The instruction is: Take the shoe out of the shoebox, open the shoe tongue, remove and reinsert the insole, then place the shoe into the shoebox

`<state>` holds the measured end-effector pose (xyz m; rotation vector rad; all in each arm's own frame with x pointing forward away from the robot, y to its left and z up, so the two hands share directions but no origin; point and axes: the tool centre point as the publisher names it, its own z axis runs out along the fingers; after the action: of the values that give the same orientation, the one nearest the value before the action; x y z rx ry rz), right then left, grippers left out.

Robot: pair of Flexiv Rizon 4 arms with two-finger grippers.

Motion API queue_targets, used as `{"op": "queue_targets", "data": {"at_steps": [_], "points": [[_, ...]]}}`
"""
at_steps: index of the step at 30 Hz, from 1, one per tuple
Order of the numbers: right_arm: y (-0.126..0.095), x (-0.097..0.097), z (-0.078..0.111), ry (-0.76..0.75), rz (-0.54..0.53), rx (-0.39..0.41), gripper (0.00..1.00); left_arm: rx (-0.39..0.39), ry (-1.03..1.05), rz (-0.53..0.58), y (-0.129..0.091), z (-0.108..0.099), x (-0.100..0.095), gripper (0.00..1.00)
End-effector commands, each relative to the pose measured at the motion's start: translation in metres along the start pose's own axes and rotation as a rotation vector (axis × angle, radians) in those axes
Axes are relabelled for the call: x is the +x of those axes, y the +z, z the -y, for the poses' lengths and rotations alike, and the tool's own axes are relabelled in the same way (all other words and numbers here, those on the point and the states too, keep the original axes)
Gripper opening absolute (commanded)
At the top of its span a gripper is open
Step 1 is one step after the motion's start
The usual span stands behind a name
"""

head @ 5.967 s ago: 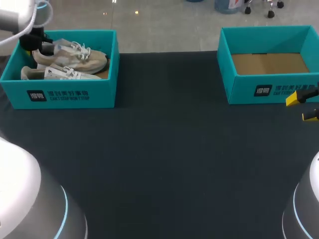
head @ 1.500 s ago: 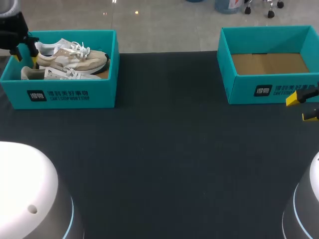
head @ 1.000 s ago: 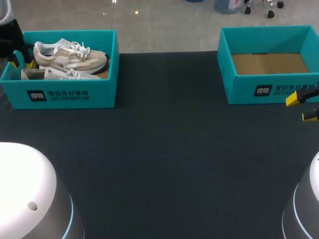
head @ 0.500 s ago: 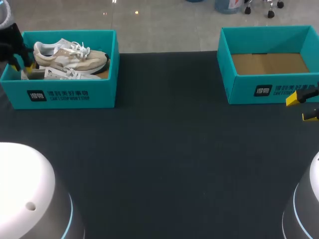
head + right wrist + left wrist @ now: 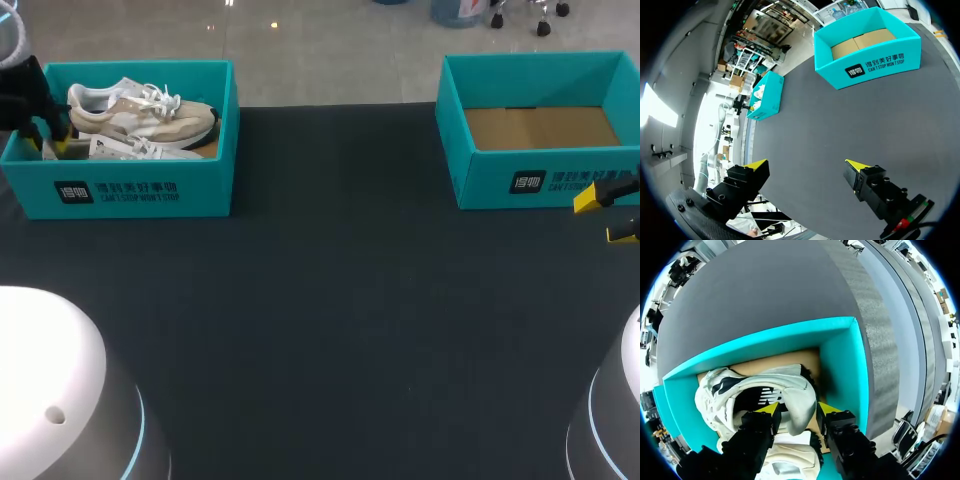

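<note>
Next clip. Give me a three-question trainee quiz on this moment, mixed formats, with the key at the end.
1. True or false: the right claw holds a shoe.
2. Where is the left claw? A) next to the right claw; B) at the heel end of the shoes in the left shoebox; C) resting on a shoe's toe.
3. How many shoes lie in the left shoebox?
Key: 1 false, it is open and empty; 2 B; 3 two, while the right shoebox holds none.
</note>
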<state>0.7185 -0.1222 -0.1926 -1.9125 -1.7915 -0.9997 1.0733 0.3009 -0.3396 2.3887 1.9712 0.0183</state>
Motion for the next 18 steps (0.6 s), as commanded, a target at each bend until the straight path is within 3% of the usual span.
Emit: {"op": "queue_targets", "data": {"at_steps": [1,18], "points": [[0.001,0.0,0.0,0.001,0.003,0.0,1.0,-0.002,-0.004,-0.006,0.007,-0.001,0.001,0.47],[0.001,0.0,0.0,0.001,0.003,0.0,1.0,-0.003,-0.023,-0.025,0.034,-0.004,0.003,0.48]]}}
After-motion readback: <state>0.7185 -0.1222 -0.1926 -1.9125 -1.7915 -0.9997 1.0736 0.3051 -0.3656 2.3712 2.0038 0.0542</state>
